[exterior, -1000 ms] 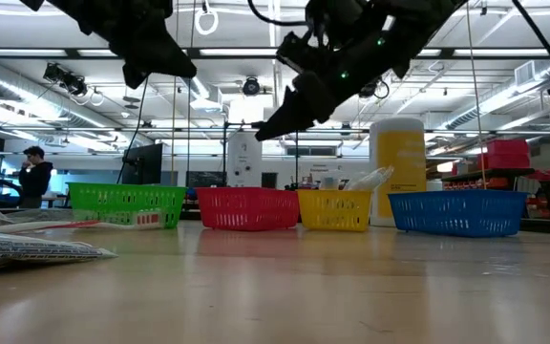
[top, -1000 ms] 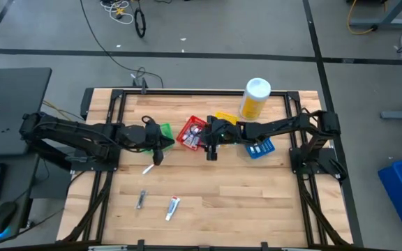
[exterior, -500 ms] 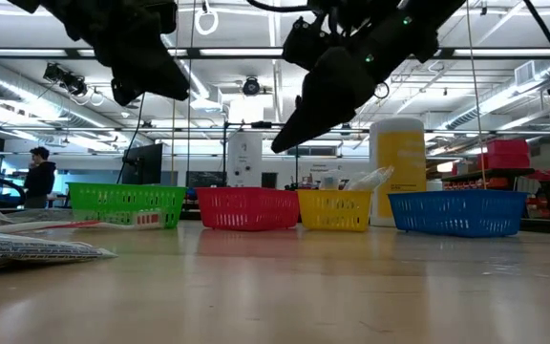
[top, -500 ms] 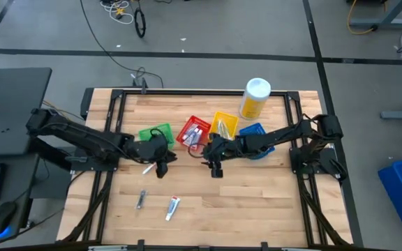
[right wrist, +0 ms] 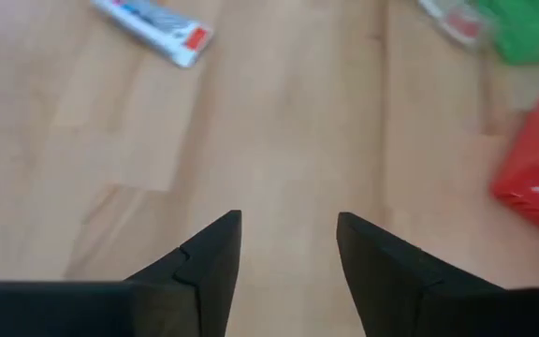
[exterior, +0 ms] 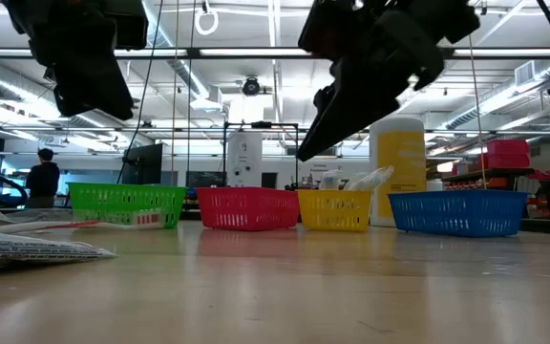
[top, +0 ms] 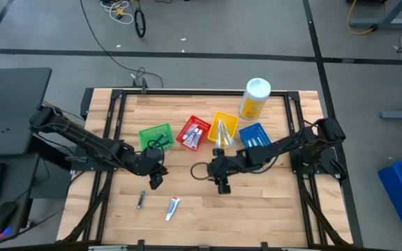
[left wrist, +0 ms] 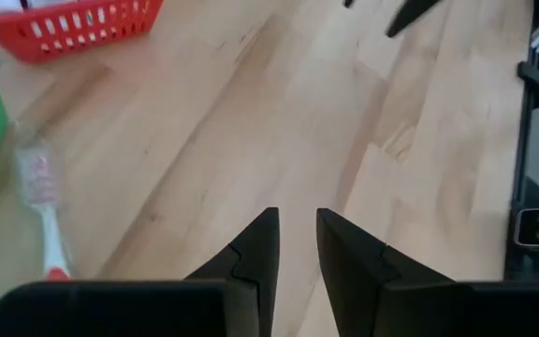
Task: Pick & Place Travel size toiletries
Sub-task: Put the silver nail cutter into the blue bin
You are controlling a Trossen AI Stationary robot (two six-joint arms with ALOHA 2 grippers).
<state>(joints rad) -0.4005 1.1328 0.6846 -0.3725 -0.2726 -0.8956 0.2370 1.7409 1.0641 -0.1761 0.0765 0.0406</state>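
Over the bare wood near the table's middle, both your grippers hang empty.
Your left gripper (top: 156, 180) has its jaws slightly parted, a toothbrush (left wrist: 43, 212) just beside it; your right gripper (top: 222, 185) is partly open, with a toothpaste tube (top: 172, 206) lying nearer you, apart.

— How many bins were on the table?
— Four: one green bin (top: 155, 134), one red bin (top: 194, 132), one yellow bin (top: 223, 128) and one blue bin (top: 255, 136).
— And bottles?
— One yellow bottle (top: 255, 97) with a white cap.
— Loose toiletries on the wood?
— Two lay in plain sight: a silvery tube (top: 140, 200) and a white toothpaste tube (top: 172, 207). A toothbrush (left wrist: 45, 220) showed beside the green bin. Those inside the bins couldn't be counted.
— Arms?
— Two.
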